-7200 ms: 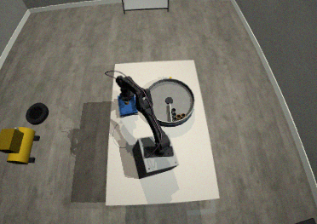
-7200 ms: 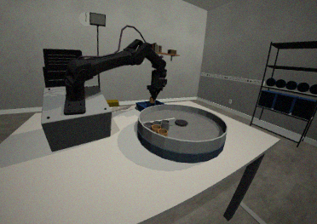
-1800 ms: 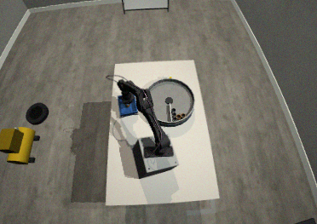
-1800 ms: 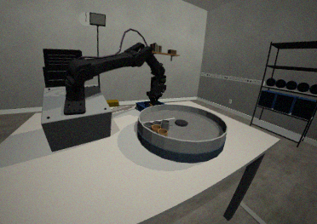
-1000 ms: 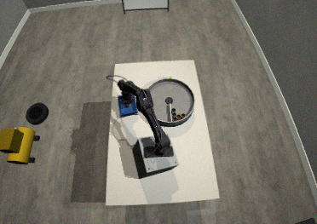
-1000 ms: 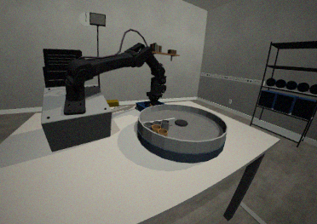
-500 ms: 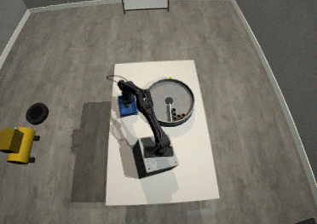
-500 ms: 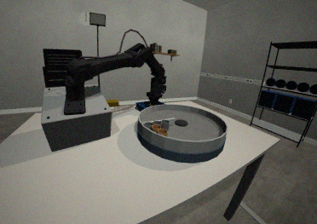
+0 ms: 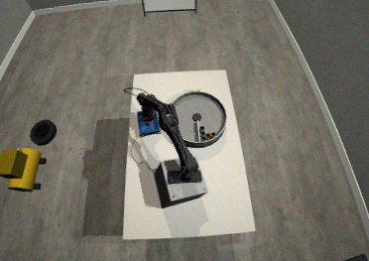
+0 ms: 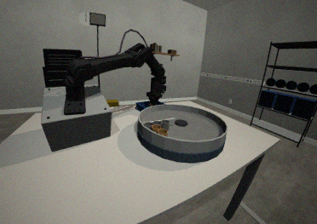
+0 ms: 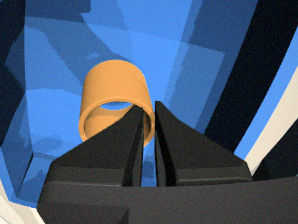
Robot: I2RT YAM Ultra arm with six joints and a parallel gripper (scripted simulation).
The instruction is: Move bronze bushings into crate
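My gripper [image 9: 148, 120] [image 10: 156, 103] [image 11: 149, 110] points down over the blue crate [image 9: 144, 131] [image 10: 142, 106] [image 11: 192, 75]. It is shut on the near wall of a bronze bushing [image 11: 115, 82], with one fingertip inside the ring and the other outside. The bushing's height above the crate floor is hard to tell. No other bushing shows in the crate, though the arm hides part of it. On the grey round turntable [image 9: 184, 113] [image 10: 196, 146], two bronze bushings [image 9: 213, 134] [image 10: 162, 132] stand close together, with several dark or grey bushings [image 9: 202, 128] [image 10: 165, 123] beside them.
The turntable has a raised rim, a dark centre hub [image 9: 196, 117] [image 10: 181, 123] and a thin pale bar [image 9: 198, 129] running from the hub toward the rim beside the bushings. The crate stands left of the turntable in the top view. The arm's base box [image 9: 184, 196] [image 10: 77, 128] is at the table's near end.
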